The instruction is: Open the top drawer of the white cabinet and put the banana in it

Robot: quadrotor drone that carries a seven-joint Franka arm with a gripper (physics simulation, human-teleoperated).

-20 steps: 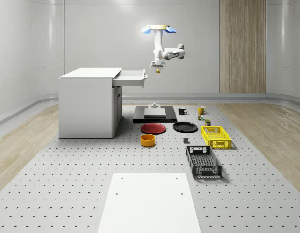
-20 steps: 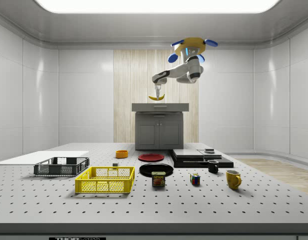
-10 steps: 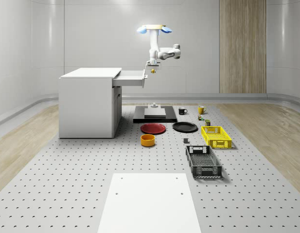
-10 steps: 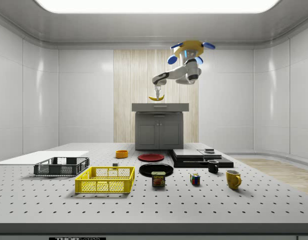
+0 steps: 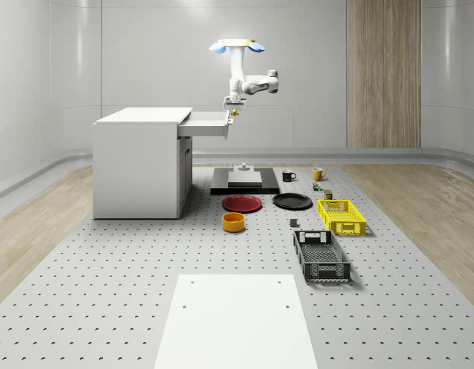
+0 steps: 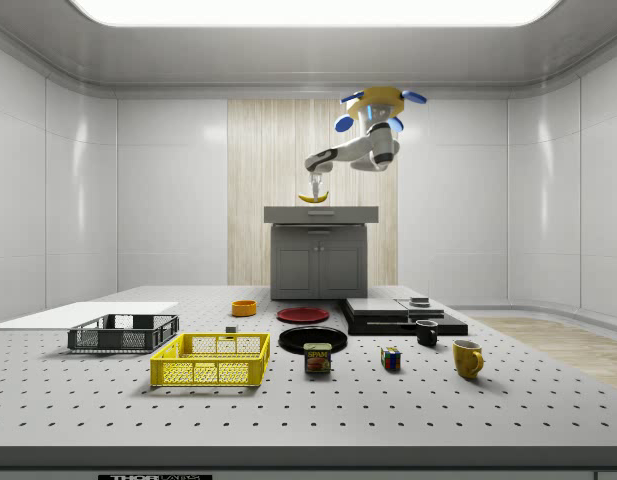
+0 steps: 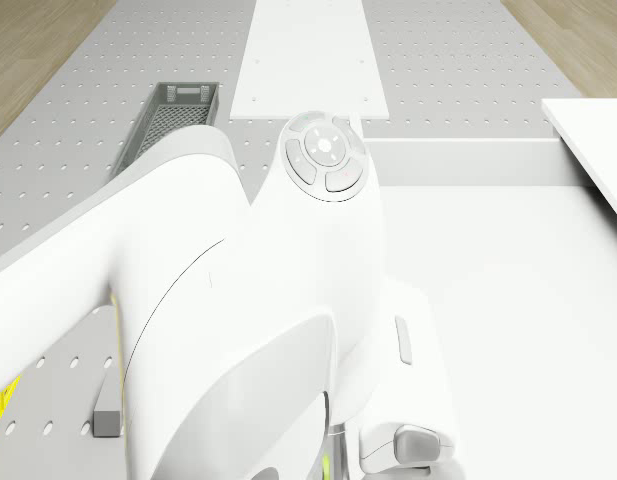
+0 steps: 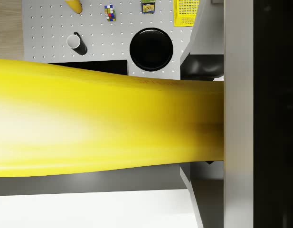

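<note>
The drone [image 5: 235, 46] hovers above the front edge of the white cabinet's [image 5: 139, 161] pulled-out top drawer [image 5: 208, 123]. Its arm [image 6: 356, 155] reaches down, and the pincer [image 6: 314, 188] is pinching the banana [image 6: 313, 198], which hangs crosswise just above the drawer's front. A black plate [image 8: 151, 49] lies on the bench [image 5: 106, 300] below.
</note>
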